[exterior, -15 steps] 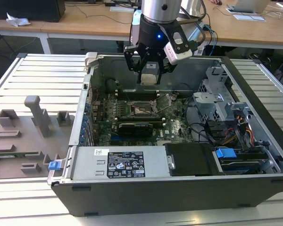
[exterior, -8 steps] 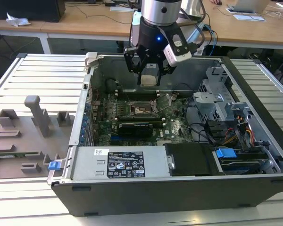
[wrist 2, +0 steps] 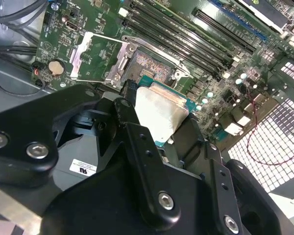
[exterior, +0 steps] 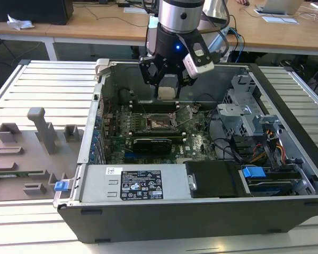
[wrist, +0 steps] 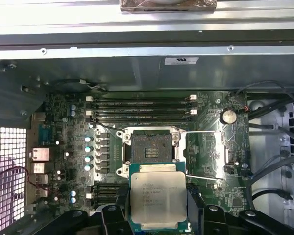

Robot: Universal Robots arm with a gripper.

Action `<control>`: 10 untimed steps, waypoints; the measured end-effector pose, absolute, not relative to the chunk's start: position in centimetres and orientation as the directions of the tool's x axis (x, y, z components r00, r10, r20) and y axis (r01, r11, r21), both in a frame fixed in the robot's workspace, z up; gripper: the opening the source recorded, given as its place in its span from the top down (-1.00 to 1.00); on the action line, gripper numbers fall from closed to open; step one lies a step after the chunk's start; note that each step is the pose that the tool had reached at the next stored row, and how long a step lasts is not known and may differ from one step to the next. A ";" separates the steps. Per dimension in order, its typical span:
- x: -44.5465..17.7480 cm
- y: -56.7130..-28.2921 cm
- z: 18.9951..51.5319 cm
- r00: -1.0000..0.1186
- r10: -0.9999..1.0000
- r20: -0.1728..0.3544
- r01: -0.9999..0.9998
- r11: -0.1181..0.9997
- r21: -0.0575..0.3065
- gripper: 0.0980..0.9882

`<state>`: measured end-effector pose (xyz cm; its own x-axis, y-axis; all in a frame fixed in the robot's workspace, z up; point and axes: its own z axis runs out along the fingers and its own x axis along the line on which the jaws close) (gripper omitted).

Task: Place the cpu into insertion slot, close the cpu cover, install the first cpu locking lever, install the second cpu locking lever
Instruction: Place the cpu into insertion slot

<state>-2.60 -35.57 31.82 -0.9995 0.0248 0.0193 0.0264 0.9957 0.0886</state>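
My end effector [wrist: 158, 208] is clamped on the cpu [wrist: 158, 199], with a black matte finger against each of two opposite edges. The chip is a flat square with a dull silver-tan metal lid and a thin green border showing around it. In the first wrist view its near edge is cut off by the picture's rim. In the second wrist view my own black linkage, studded with bright screw heads, covers part of the cpu [wrist 2: 159, 110]. The chip hangs in the air just short of the insertion slot [wrist: 148, 147], not yet over it and not touching it. The slot is a square black-rimmed socket with a greyish grid centre whose pins are too fine for me to separate. The cpu cover [wrist: 222, 155] is swung open and lies beside the slot, a thin silvery frame with green board showing through its window. I cannot tell its thin wire-like edges from any levers. The green motherboard [wrist: 78, 147] is crowded with small cylindrical capacitors, long narrow black memory slots [wrist: 142, 107] and a round shiny coin cell [wrist: 228, 116]. In the exterior view my end effector [exterior: 168, 87] reaches down into the dark grey metal computer case [exterior: 201, 217], which sits on a pale ribbed desk [exterior: 47, 79]. My fingers there hide only the sides of the chip.
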 end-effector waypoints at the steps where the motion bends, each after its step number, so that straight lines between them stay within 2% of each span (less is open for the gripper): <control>1: -2.6 -35.6 31.7 -1.000 0.025 0.019 0.026 0.996 0.089 0.00; 10: -2.6 -35.6 30.7 -1.000 0.025 0.019 0.026 0.996 0.089 0.00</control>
